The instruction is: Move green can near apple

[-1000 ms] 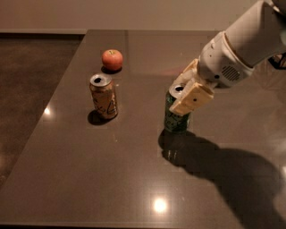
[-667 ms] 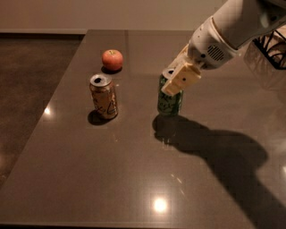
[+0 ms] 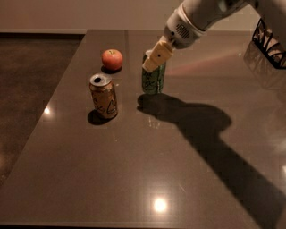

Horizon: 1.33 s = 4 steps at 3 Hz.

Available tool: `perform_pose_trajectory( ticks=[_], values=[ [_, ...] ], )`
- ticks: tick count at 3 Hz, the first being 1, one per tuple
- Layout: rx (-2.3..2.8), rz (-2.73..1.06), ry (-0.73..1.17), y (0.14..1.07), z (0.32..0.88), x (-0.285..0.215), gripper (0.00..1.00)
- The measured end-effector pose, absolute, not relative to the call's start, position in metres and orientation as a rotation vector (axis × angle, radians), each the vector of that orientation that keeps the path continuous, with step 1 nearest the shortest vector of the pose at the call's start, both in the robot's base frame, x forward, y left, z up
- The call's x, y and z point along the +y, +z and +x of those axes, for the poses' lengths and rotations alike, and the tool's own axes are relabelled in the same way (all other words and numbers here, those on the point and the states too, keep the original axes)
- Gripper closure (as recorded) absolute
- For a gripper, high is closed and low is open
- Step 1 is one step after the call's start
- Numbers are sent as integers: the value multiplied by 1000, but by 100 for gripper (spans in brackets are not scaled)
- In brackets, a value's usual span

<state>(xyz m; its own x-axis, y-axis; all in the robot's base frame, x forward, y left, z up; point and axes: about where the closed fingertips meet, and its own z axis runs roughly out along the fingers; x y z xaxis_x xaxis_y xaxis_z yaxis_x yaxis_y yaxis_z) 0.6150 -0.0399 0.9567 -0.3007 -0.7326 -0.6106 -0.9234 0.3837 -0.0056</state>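
The green can [image 3: 153,82] is gripped at its top by the gripper [image 3: 153,60], fingers closed on it. The can is upright, near the apple [image 3: 112,59], to its right. An orange can [image 3: 103,96] stands apart on the table [image 3: 134,179].

My workspace reads as a plain indoor test room: a glossy dark table [image 3: 178,170] reflecting overhead lights, a blank pale wall [image 3: 89,13] and a dark floor [image 3: 27,80]. My end effector [image 3: 154,58] is over the table's far middle, clamped on the green can [image 3: 153,82].
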Motion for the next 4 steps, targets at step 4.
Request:
perform_pose_trajectory(
  ticks=[4],
  values=[
    [2138,-1278,443,950,724,27,82]
  ],
)
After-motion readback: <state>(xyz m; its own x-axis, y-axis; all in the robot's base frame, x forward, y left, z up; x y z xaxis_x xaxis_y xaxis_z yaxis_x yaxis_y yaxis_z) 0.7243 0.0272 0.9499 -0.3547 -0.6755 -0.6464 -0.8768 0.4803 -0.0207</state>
